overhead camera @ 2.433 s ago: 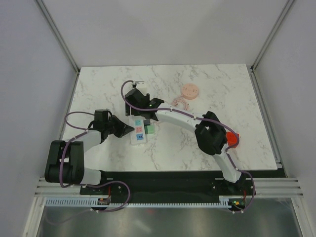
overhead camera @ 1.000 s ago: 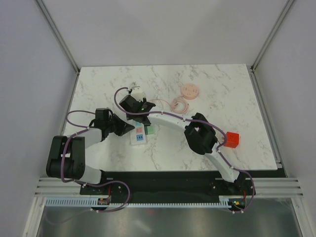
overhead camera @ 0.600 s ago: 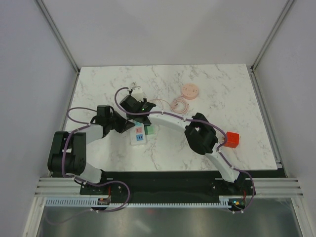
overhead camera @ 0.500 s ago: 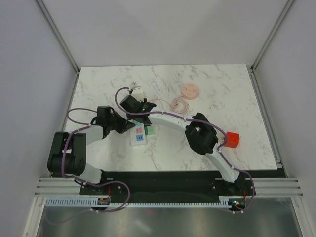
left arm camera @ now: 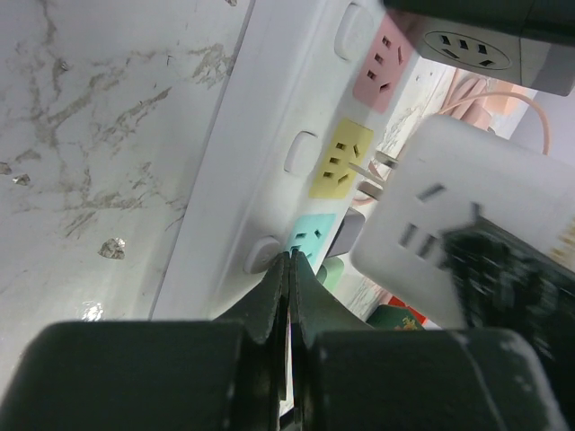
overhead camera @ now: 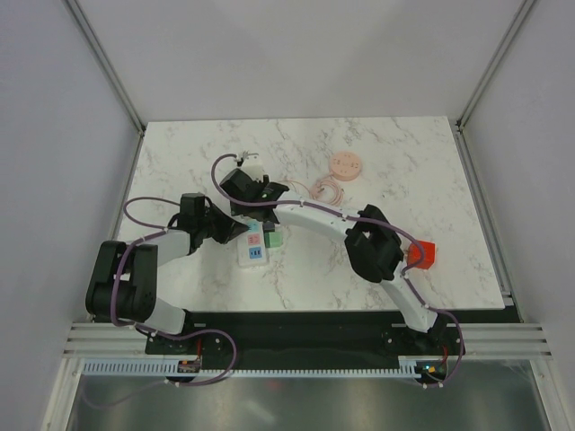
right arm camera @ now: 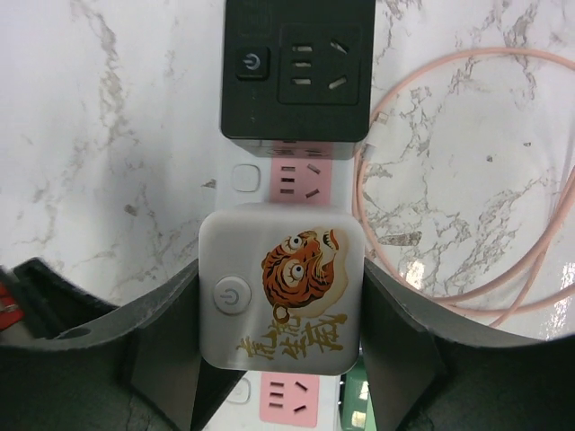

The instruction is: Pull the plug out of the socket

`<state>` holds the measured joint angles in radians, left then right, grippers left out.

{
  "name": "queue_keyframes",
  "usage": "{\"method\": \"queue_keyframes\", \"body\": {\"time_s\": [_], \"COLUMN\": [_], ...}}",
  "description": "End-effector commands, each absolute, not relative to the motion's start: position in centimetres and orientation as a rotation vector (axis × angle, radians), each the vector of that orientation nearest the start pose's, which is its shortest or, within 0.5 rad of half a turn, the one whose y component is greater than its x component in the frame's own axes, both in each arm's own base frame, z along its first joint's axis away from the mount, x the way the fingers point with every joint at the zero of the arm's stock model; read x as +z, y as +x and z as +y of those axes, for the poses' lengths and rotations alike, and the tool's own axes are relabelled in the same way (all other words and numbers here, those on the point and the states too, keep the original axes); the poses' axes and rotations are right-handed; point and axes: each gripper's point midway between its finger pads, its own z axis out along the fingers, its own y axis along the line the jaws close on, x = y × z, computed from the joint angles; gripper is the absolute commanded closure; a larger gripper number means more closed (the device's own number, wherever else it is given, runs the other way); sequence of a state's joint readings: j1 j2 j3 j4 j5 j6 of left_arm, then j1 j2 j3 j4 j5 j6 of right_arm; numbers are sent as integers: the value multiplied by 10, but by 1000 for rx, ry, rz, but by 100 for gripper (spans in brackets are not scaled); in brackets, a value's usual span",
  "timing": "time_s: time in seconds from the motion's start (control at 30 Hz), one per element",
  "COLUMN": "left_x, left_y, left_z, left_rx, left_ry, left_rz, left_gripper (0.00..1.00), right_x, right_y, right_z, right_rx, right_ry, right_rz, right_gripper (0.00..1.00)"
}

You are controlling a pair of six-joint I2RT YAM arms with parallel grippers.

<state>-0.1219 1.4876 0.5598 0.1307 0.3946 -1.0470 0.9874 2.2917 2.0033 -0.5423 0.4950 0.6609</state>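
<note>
My right claw [right arm camera: 281, 310] pinches the plug [right arm camera: 280, 269] (white, tiger-printed); my left claw [left arm camera: 289, 278], pressed together, touches the socket [left arm camera: 260, 135]

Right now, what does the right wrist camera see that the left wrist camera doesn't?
Only the right wrist view shows the tiger picture and the power button on top of the plug, held in the right end effector. Only the left wrist view shows the plug's metal prongs by a yellow outlet, and the shut left end effector at the socket. Both show the white plug, the socket and a pink outlet.
</note>
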Motion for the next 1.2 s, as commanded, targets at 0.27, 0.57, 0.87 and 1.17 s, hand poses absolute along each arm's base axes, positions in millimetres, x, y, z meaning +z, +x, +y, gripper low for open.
{"method": "queue_keyframes", "body": {"time_s": [0.27, 0.57, 0.87, 1.17], "left_x": [15, 74, 113, 98], "left_y": [305, 313, 297, 273], "left_z": [-128, -141, -168, -178], "left_rx": [-830, -979, -1086, -1115], "left_ry": [-1016, -912, -764, -698], "left_rz": [2434, 2306, 2258, 2309], "left_gripper": [98, 98, 98, 98], "right_x": [220, 236, 209, 156], "right_y": [374, 357, 338, 313], "right_z": [455, 382, 188, 47], "right_rx": [412, 501, 519, 370], "right_ry": [-41, 37, 342, 562], "right_rz": [2083, 2067, 2049, 2103], "right_gripper": [100, 100, 100, 100]}}
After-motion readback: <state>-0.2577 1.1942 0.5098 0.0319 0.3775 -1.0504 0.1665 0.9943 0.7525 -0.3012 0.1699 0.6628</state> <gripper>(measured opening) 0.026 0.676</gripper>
